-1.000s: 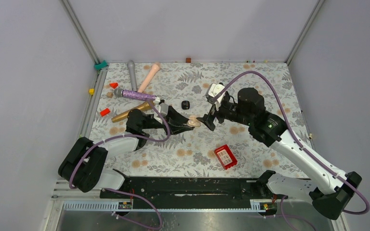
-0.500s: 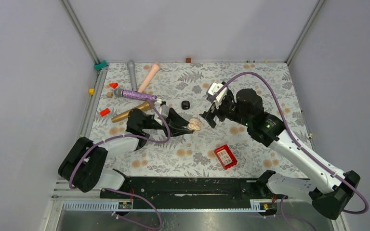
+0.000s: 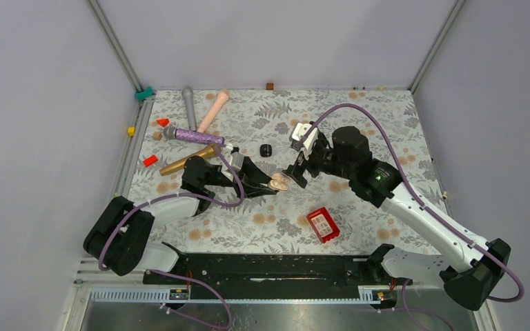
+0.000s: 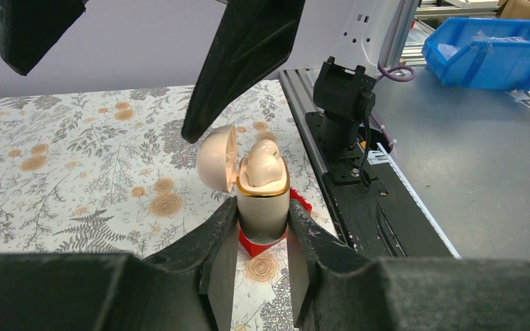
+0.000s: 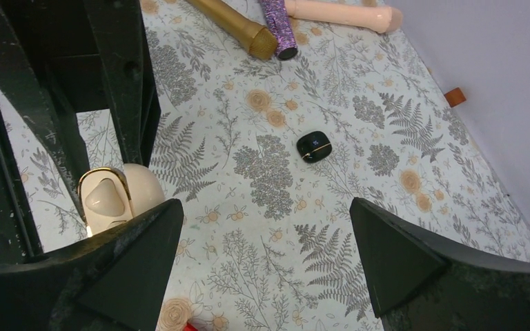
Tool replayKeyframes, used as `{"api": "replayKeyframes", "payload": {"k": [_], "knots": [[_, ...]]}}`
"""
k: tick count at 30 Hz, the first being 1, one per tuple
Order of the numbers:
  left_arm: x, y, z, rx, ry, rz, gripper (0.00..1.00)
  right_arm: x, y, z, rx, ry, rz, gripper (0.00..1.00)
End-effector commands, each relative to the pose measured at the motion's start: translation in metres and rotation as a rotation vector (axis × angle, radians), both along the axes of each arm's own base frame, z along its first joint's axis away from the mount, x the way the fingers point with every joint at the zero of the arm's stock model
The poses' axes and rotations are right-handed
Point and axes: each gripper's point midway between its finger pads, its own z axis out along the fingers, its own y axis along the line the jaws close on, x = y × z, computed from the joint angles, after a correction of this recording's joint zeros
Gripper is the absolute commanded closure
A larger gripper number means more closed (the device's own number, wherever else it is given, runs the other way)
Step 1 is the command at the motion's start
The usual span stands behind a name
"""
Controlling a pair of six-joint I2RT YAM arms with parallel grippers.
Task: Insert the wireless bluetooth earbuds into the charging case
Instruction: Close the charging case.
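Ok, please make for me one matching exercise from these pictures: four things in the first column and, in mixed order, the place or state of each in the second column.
Column 1
1. cream charging case
2. small black object
3. red box
4. right gripper

Column 2
A. jaws wide open, holding nothing
B. on the patterned cloth, on the near side of both grippers
C. clamped in the left gripper, lid open
D. on the patterned cloth, on the far side of both grippers

Pairs: 1-C, 2-D, 3-B, 4-A
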Motion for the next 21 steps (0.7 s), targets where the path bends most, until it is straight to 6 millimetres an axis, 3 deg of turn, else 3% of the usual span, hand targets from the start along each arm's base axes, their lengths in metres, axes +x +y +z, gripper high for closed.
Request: {"api": "replayKeyframes", "payload": {"k": [1, 21], "knots": [[-0.002, -0.002, 0.017, -0.031, -0.07, -0.026, 1.0, -0.007, 0.004, 0.005, 0.01, -0.008, 0.057, 0.01], [0.0, -0.003, 0.016, -0.028, -0.062, -0.019, 1.0, -0.015, 0.003, 0.009, 0.016, -0.024, 0.095, 0.01]]}}
